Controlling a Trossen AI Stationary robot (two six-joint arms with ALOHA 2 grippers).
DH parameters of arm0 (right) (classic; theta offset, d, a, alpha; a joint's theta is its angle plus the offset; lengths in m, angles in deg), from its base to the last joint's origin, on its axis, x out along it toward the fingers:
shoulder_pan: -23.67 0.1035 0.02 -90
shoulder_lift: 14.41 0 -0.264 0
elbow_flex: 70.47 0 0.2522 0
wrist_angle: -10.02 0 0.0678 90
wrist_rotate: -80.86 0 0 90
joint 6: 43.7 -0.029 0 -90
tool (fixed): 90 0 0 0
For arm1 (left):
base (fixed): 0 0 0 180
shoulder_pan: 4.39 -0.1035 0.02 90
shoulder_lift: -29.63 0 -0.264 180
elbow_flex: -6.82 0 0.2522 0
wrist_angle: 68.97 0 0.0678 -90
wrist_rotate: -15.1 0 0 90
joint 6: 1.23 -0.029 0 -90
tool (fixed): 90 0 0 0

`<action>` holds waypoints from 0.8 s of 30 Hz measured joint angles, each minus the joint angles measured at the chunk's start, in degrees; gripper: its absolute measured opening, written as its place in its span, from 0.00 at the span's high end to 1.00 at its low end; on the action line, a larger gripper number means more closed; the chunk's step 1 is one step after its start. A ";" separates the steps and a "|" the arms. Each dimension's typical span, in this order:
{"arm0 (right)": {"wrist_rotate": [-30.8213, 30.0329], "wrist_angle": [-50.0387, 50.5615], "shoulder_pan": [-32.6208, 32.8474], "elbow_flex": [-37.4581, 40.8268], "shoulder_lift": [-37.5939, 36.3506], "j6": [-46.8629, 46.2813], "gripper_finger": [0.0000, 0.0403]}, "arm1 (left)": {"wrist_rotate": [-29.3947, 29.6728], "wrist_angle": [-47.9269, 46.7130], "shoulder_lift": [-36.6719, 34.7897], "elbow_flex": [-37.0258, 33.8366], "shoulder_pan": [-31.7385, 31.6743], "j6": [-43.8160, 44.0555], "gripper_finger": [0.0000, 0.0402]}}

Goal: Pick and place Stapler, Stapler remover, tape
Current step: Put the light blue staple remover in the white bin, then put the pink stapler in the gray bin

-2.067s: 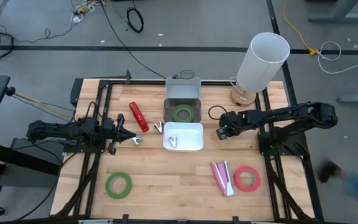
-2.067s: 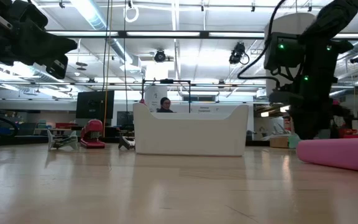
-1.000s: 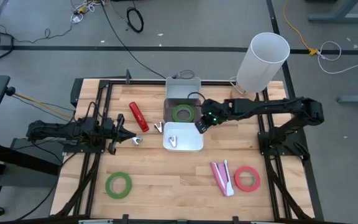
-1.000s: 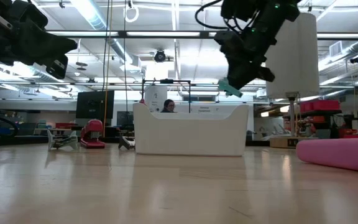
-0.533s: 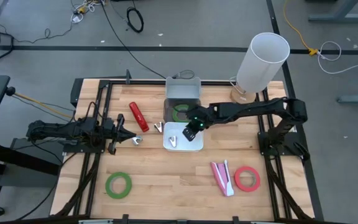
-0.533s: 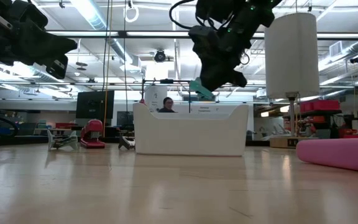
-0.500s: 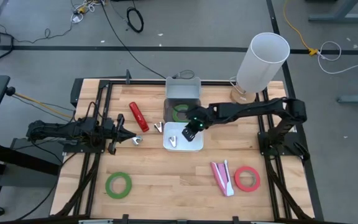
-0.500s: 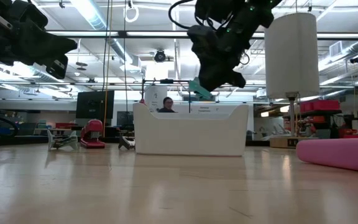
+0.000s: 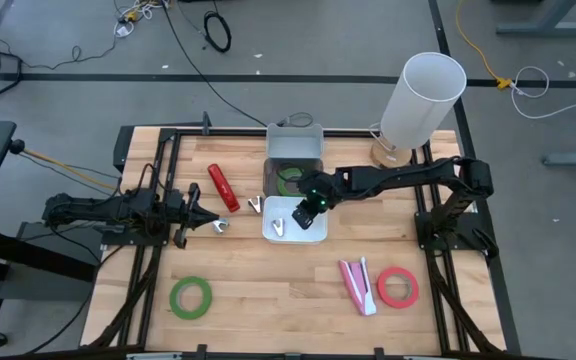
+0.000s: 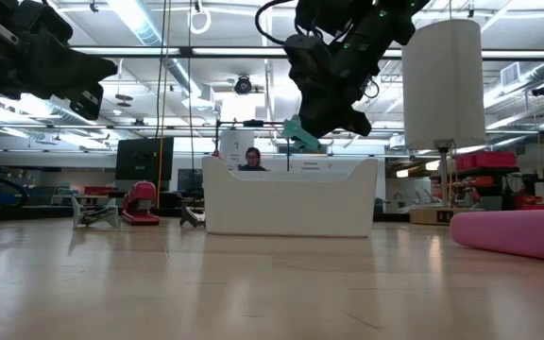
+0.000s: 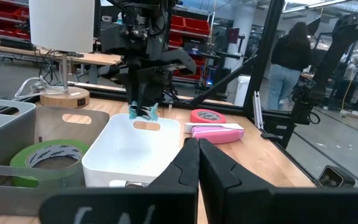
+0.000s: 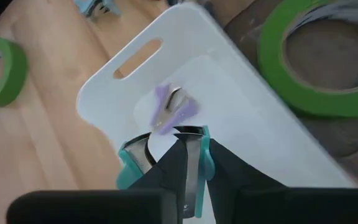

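While my right gripper (image 9: pixel 308 214) hangs over the shallow white plastic bin (image 9: pixel 316 234), I see its fingers clamped on a small teal staple remover (image 12: pixel 166 163), carried clear of the bin floor. Directly beneath it lies a purple staple remover (image 12: pixel 171 107) already inside, and just beyond the gripper sits the grey bin (image 9: pixel 294 150) holding a green tape roll (image 9: pixel 286 180).

My worry is the release. If I let go from this height, the teal piece could bounce off the purple one or the rim and land on the wooden table (image 9: pixel 268 290). It hangs near the bin's handle-slot end, so drifting that way would drop it outside.

The left gripper (image 9: pixel 196 220) waits well away with its fingers together, a silver staple remover (image 9: pixel 221 226) just past its tips. The red stapler (image 9: pixel 222 187), pink stapler (image 9: pixel 358 285), red tape roll (image 9: pixel 397 287) and loose green tape roll (image 9: pixel 190 298) lie unplaced.
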 joint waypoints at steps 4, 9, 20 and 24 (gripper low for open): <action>0.57 -0.06 0.39 0.02 0.00 0.41 0.76 | 0.00 0.01 -0.02 -0.02 0.01 0.00 0.99; -2.29 -0.74 1.30 0.02 0.00 1.44 0.58 | 0.00 0.00 -0.01 -0.02 0.00 -0.02 0.99; -0.69 -0.78 3.49 0.02 -0.07 3.16 0.36 | 0.00 0.00 0.00 -0.01 -0.01 -0.02 0.99; 1.94 0.27 4.29 0.04 -1.03 4.48 0.36 | 0.00 0.01 0.00 -0.01 -0.01 -0.02 0.99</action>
